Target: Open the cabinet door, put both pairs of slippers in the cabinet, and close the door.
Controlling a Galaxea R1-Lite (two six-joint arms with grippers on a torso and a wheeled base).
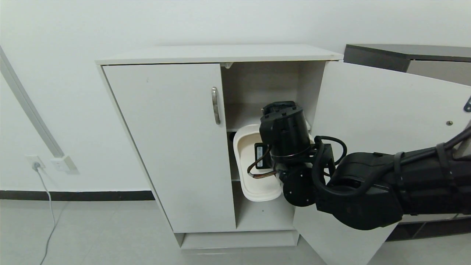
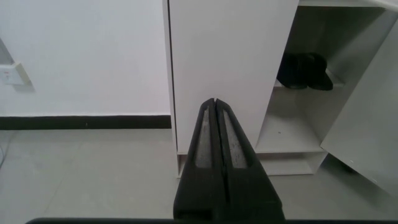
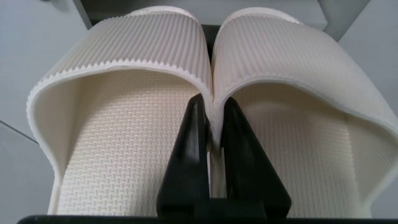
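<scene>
A pair of cream-white slippers (image 1: 254,184) hangs in front of the white cabinet (image 1: 217,53), at its open right half, about level with the middle shelf. My right gripper (image 3: 212,109) is shut on the two inner strap edges of the white slippers (image 3: 124,93), which are pressed together. A pair of black slippers (image 2: 303,70) rests on the middle shelf inside. The right door (image 1: 379,106) stands wide open; the left door (image 1: 173,140) with its metal handle (image 1: 216,105) is closed. My left gripper (image 2: 215,102) is shut and empty, low in front of the cabinet's left door.
A dark counter (image 1: 404,55) stands right of the cabinet, behind the open door. A wall socket with a cable (image 1: 35,163) is at the lower left. Grey floor (image 1: 92,235) lies open in front of the cabinet.
</scene>
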